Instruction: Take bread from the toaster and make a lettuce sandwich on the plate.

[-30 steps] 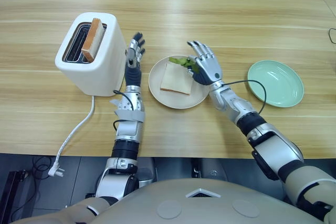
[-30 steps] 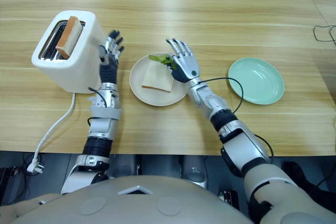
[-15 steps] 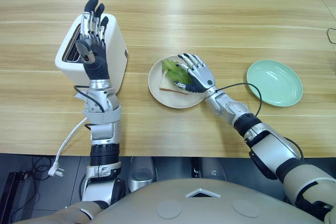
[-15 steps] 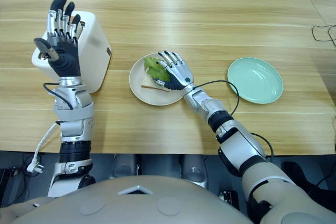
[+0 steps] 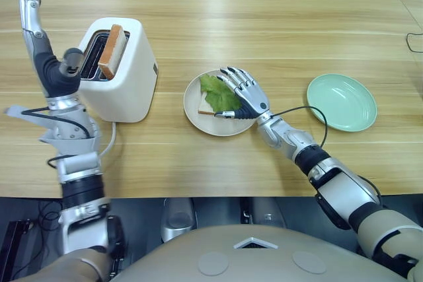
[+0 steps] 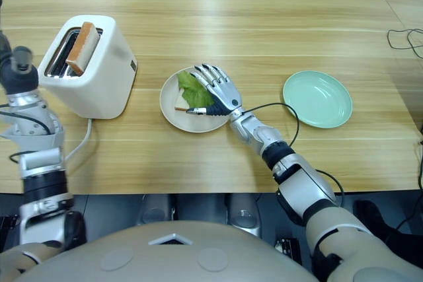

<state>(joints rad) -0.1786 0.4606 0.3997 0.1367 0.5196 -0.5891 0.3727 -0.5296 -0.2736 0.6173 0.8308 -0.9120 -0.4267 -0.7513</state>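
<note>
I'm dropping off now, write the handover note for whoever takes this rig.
Left hand: open, raised left of the white boxy toaster, holding nothing.
Right hand: open, lying over the green lettuce leaf on the round beige plate.
Done: one white bread slice on that plate, lettuce on top.
Left: lift the browned toast slice standing in the toaster slot and lay it over the lettuce.
The pale green plate sits to the right.
</note>
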